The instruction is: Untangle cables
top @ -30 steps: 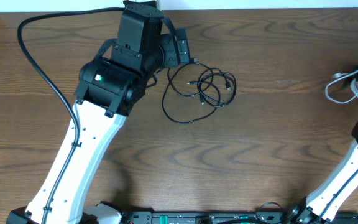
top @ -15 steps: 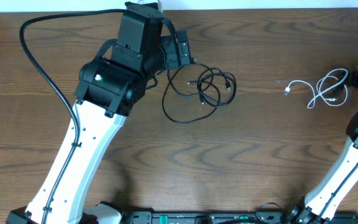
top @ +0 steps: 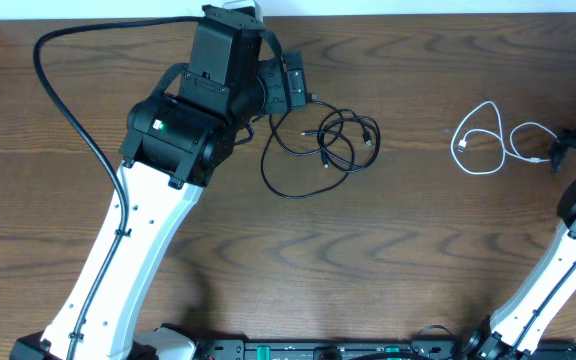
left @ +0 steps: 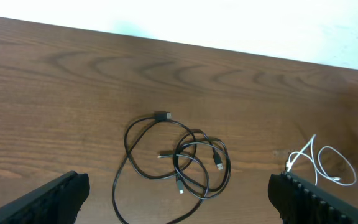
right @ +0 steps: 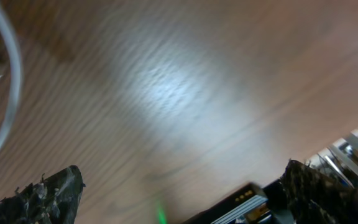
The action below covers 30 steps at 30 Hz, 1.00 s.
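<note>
Lying loosely coiled on bench [top: 368, 260]: two black cables [top: 318, 140]. Left pincer [top: 294, 82] high above the bench, jaws wide, empty. White cable [top: 493, 140] looped well right of black cables, near right pincer [right: 182, 171], also gaping, empty.

The table [top: 418, 250] is wood-grain, softly glossy; the black cables [top: 325, 140] near twelve o'clock look matt; the white cable [top: 509, 142] at three o'clock, smooth plastic.

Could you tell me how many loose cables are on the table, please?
3. The two black cables lie coiled near the centre; the white cable lies looped near the right edge. None seems hidden.
</note>
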Motion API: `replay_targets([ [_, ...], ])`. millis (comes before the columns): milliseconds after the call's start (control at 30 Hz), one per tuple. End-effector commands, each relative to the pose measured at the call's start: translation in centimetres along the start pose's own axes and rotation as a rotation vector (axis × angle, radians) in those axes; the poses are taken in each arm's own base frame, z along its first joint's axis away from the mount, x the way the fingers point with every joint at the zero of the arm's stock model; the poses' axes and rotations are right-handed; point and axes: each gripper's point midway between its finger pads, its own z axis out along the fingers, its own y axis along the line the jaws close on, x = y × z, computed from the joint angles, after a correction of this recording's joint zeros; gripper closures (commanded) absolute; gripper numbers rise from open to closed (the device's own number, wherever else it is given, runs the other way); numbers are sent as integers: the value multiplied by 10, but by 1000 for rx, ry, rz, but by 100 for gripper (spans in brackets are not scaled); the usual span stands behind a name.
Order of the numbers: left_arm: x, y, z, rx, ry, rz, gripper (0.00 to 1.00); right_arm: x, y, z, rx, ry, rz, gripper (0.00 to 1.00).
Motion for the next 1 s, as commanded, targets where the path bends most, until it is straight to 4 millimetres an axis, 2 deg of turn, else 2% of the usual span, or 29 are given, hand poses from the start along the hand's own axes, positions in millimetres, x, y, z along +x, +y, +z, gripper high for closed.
replay_targets([
  [0,-2,1,-1,-3,-4,8,3,9,53,-7,-259,19,-215,4],
  [67,-3,1,-1,-4,-7,33,2,17,95,-22,-479,-6,-393,6],
  [133,-3,1,-1,-3,-8,57,2,24,125,-37,-619,-44,-524,6],
  [233,-3,1,-1,-3,-9,58,3,22,152,-45,-651,-104,-600,6],
  [333,-4,1,-1,-1,-13,58,3,15,168,-45,-586,-167,-630,7],
  [467,-7,-1,-1,5,-25,57,2,12,180,-44,-494,-212,-674,9],
  [667,-18,-6,-2,26,-71,46,3,12,172,-44,-379,-226,-676,7],
  [800,-23,-9,-2,38,-91,0,3,15,167,-65,-408,-268,-632,6],
  [967,-24,-9,-2,38,-93,-3,3,33,179,-106,-508,-352,-666,3],
])
